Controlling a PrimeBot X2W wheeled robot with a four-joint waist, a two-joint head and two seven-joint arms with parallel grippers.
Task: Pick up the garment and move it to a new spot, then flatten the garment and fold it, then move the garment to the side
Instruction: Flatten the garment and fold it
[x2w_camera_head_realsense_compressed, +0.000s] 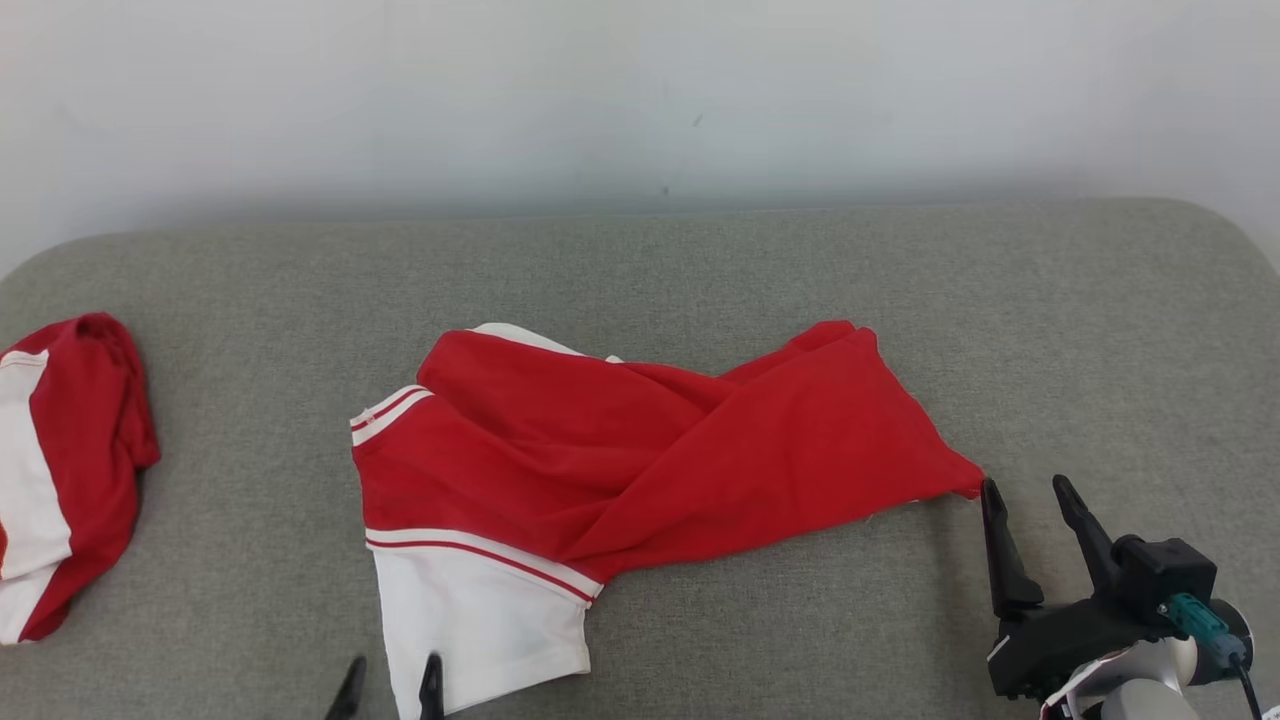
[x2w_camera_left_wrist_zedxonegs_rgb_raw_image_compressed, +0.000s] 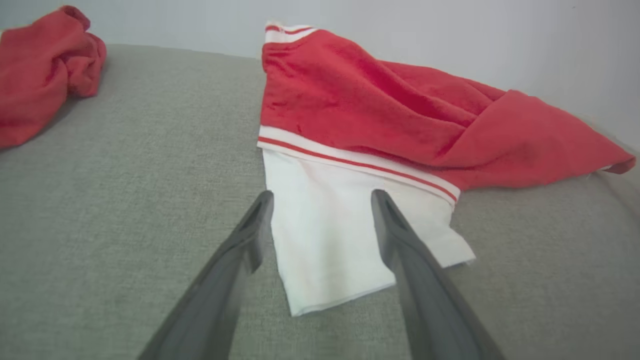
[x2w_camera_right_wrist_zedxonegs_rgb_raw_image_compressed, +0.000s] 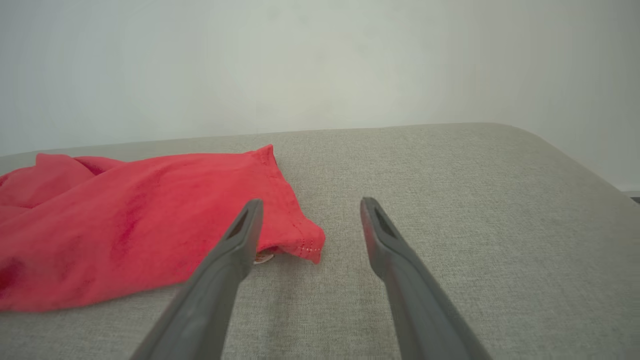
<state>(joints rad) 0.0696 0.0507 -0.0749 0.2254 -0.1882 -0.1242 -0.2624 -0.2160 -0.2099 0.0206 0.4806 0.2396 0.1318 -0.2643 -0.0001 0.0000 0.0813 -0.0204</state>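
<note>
Red garment (x2w_camera_head_realsense_compressed: 600, 450), left tool (x2w_camera_head_realsense_compressed: 393, 668) cropped, maybe touching, right tool (x2w_camera_head_realsense_compressed: 1026, 485) near, both wide, empty

Garment (x2w_camera_head_realsense_compressed: 640, 450): red and white, crumpled, on grey padded surface (x2w_camera_head_realsense_compressed: 700, 270).
Left tool (x2w_camera_head_realsense_compressed: 393, 665): fingers spread, at garment's white near end.
Right tool (x2w_camera_head_realsense_compressed: 1026, 484): fingers spread, beside red corner.
Second garment (x2w_camera_head_realsense_compressed: 70, 470): far left.

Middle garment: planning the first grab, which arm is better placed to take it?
Right, probably. The left gripper merely stands open astride the white sleeve of the garment; the right gripper, also open, has the red corner beside one finger.
</note>
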